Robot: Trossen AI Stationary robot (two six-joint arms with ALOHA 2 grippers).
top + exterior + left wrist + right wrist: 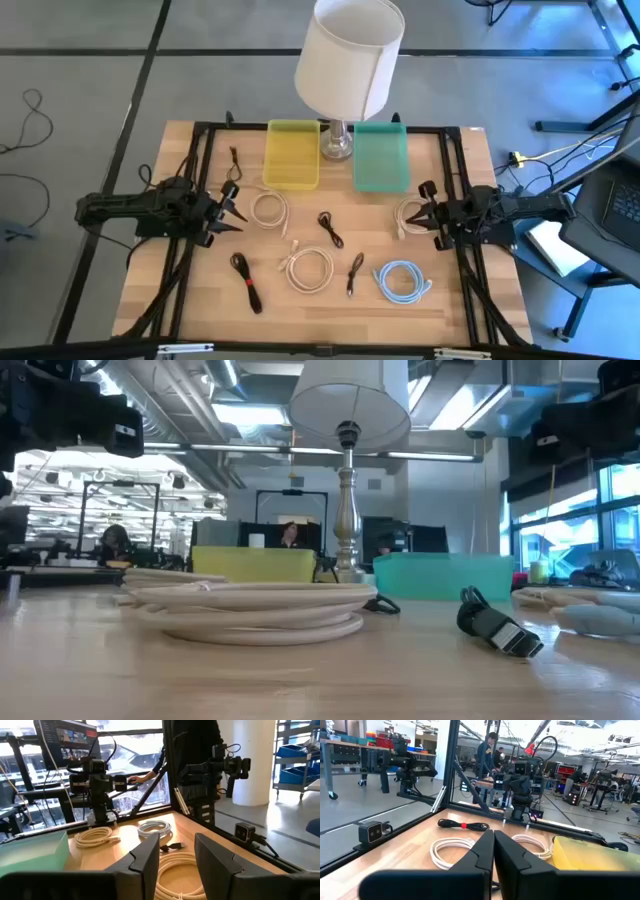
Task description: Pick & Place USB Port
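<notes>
The left gripper (238,208) is held with fingers apart and empty; a white coil (268,210) lies just beside its tips on the tabletop (450,285). The right gripper (418,214) is held with fingers together, nothing between them, a beige coil (409,213) just below its tips. The yellow tray (291,155) and green tray (380,158) sit well beyond both grippers, flanking the lamp (347,60). Black cables (329,229) lie between the grippers.

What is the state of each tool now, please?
Left tool: open, holding nothing, above the table.
Right tool: closed, holding nothing.
</notes>
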